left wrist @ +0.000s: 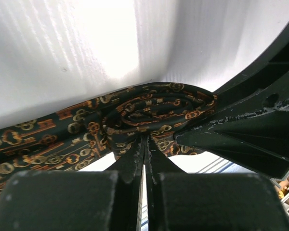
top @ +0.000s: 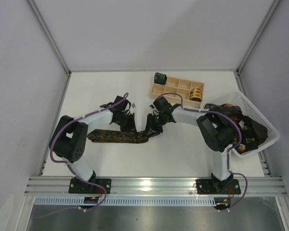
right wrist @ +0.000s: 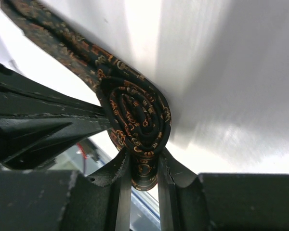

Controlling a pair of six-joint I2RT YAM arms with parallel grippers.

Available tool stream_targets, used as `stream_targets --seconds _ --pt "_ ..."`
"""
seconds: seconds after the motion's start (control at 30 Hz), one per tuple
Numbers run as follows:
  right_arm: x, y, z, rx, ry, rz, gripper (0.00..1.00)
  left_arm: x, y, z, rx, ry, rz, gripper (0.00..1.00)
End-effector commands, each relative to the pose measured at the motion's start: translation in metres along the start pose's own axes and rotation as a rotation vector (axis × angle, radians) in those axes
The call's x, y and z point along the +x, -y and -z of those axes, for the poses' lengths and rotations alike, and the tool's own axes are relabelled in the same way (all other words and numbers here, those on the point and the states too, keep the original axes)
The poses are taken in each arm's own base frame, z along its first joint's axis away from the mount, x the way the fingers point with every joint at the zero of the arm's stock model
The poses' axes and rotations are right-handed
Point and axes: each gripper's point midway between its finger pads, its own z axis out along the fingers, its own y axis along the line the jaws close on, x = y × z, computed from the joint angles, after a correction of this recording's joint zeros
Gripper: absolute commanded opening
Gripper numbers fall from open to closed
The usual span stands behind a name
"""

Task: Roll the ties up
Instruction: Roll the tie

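On the left of the table (top: pixel 96 91), flat and long: the tail of the tie (top: pixel 111 136), not rolled yet. Next to it, the left gripper (left wrist: pixel 144 147), squeezed almost all the way shut, nipping a thin bit of the tie right at the bottom edge of the coil (left wrist: pixel 159 113). In the middle, right down at the table, the coil itself, wound round a few turns, dark with little gold and orange shapes. Just right of that, the right gripper (right wrist: pixel 144 163), open only a little, hugging the lower side of the coil, with cloth squeezed between the fingers (right wrist: pixel 118 183). Both holding the same tie, very close together. Further back and to the right, the wooden tray (top: pixel 180 86) with 2 finished rolls, 1 dark green roll (top: pixel 160 77) at the far left corner and 1 gold roll (top: pixel 197 92) in a box at the right end. Far right, the white basket (top: pixel 262 115), with more loose ties (top: pixel 253 132) piled inside, too tangled to count. Looks like 2 done, 1 partly rolled with most of its length left to wind, and then the basket pile to go. Needs more turning of the coil along the flat tail, then a spot in the tray.
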Motion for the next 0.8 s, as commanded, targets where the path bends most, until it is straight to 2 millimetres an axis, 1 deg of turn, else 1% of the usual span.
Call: stream_targets --seconds 0.0,0.03,0.1,0.17,0.27,0.3,0.43,0.5,0.53,0.67,0.73,0.77 --pt "0.008 0.005 0.023 0.131 0.013 0.043 0.0 -0.002 0.013 0.005 0.047 0.029 -0.019 0.03" --pt "0.013 0.007 0.024 0.152 0.005 0.04 0.0 -0.001 0.016 0.005 0.053 0.028 -0.025 0.04" --pt "0.013 0.007 0.028 0.168 0.019 0.049 0.0 -0.001 0.021 0.007 0.063 0.033 -0.028 0.03" --pt "0.015 0.012 0.032 0.212 0.023 0.048 0.0 0.001 0.027 0.007 0.069 0.032 -0.034 0.04" --pt "0.017 0.011 0.04 0.242 0.029 0.042 0.0 0.006 0.036 0.005 0.086 0.02 -0.047 0.04" --pt "0.018 0.008 0.042 0.244 0.032 0.04 0.0 0.008 0.038 0.003 0.09 0.013 -0.053 0.04" --pt "0.026 0.01 0.05 0.309 0.024 0.012 0.0 0.022 0.053 -0.011 0.111 -0.022 -0.08 0.04" --pt "0.033 0.017 0.055 0.36 0.003 -0.013 0.0 0.028 0.06 -0.016 0.129 -0.038 -0.067 0.04" --pt "0.033 0.02 0.057 0.388 0.009 -0.026 0.0 0.033 0.066 -0.021 0.142 -0.047 -0.073 0.04" --pt "0.046 0.027 0.066 0.452 -0.011 -0.074 0.0 0.043 0.082 -0.033 0.155 -0.079 -0.101 0.04" --pt "0.049 0.031 0.075 0.499 -0.004 -0.088 0.0 0.045 0.082 -0.038 0.147 -0.083 -0.092 0.03" --pt "0.048 0.032 0.076 0.505 0.007 -0.089 0.0 0.044 0.082 -0.039 0.145 -0.081 -0.085 0.03"
